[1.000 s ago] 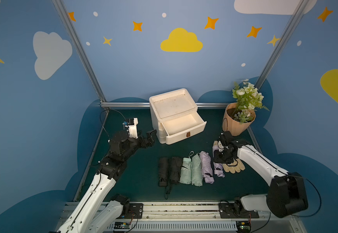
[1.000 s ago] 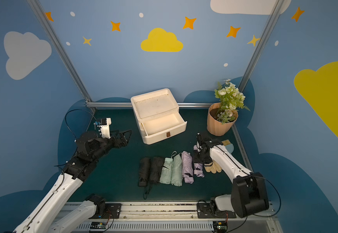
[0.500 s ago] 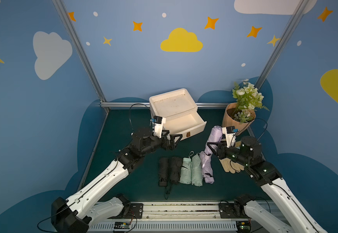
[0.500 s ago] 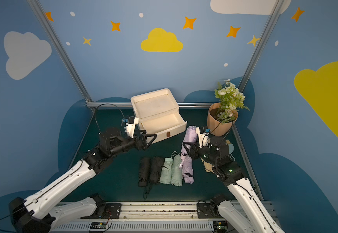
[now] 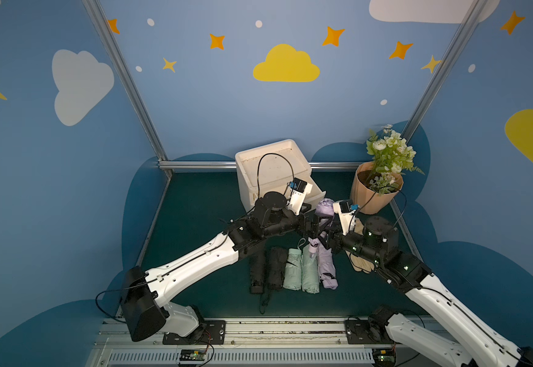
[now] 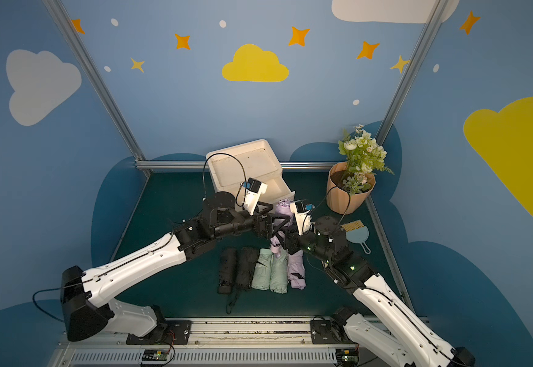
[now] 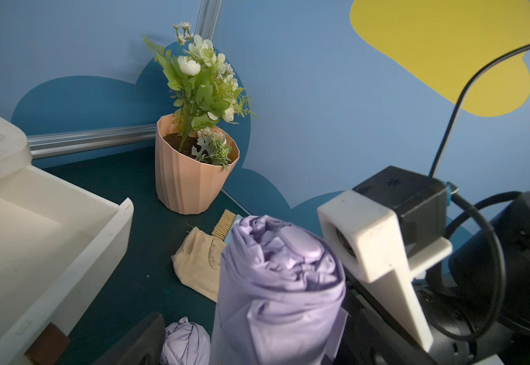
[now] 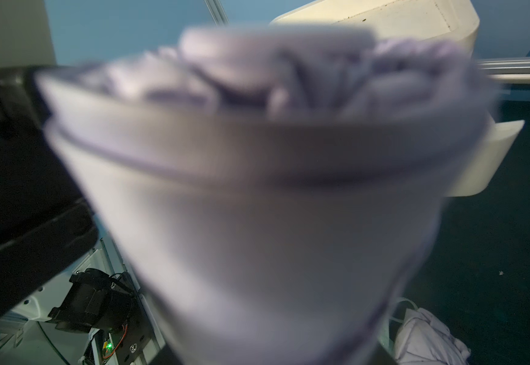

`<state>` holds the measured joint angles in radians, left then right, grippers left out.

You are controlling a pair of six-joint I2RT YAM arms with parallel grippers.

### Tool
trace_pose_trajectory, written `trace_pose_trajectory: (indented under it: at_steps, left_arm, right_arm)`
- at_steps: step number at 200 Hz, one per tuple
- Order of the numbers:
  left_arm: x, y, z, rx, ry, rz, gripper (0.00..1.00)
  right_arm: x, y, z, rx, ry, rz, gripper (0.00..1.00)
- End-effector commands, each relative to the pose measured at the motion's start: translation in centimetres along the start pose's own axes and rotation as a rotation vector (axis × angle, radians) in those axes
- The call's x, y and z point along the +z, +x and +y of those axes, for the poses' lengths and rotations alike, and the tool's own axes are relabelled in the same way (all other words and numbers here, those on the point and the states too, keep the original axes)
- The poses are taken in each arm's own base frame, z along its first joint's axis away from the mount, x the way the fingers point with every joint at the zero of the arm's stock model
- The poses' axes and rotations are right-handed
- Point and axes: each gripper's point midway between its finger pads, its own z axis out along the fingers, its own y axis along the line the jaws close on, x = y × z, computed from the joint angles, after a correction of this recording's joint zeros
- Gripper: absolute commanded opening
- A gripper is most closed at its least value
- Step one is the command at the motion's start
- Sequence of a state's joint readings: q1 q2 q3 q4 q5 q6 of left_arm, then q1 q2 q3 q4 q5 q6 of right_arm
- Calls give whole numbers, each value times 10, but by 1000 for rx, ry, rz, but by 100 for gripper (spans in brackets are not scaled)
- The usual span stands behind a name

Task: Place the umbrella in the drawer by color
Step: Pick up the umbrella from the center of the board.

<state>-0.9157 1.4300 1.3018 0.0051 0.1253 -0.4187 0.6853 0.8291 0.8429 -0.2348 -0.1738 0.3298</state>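
My right gripper [image 5: 325, 237] is shut on a folded purple umbrella [image 5: 324, 208] and holds it upright above the table, just in front of the white cabinet's pulled-out drawer [image 5: 318, 192]. The same umbrella [image 7: 276, 278] fills the left wrist view and, blurred, the right wrist view, umbrella [image 8: 273, 189]. My left gripper [image 5: 316, 224] reaches in from the left, open, its jaws on either side of the umbrella's middle. One dark finger [image 7: 137, 343] stands apart from the fabric. On the table lie two black umbrellas [image 6: 227, 270], two mint green ones [image 6: 270, 270] and another purple one [image 6: 296, 270].
A peach flower pot [image 5: 375, 193] stands at the back right. A beige glove [image 7: 199, 262] and a brush with a blue dustpan [image 6: 357, 233] lie near it, beside the right arm. The white cabinet [image 5: 271, 168] sits against the back rail.
The right gripper has lifted the purple umbrella off the table and swung it toward the middle. The left arm has swept right until its open jaws flank that umbrella.
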Motion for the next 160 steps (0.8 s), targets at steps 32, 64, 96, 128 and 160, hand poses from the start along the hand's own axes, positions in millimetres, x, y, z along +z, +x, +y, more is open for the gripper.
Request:
trace_pose_trajectory:
  at_steps: [32, 64, 96, 128, 160]
  left_arm:
    - [9, -1, -8, 59, -28, 22, 83]
    - [12, 1, -5, 77, -50, 35, 64]
    - [15, 5, -3, 92, -60, 65, 42]
    - [9, 3, 5, 145, -120, 78, 19]
    - [-7, -10, 11, 250, -171, 99, 4]
  right_arm:
    - [-2, -33, 12, -49, -17, -122, 43]
    - [-1, -33, 7, -47, 14, -112, 43]
    - [-3, -34, 5, -52, 31, -113, 44]
    - [-8, -35, 2, -64, 51, -125, 55]
    - [-25, -43, 13, -90, 5, -136, 92]
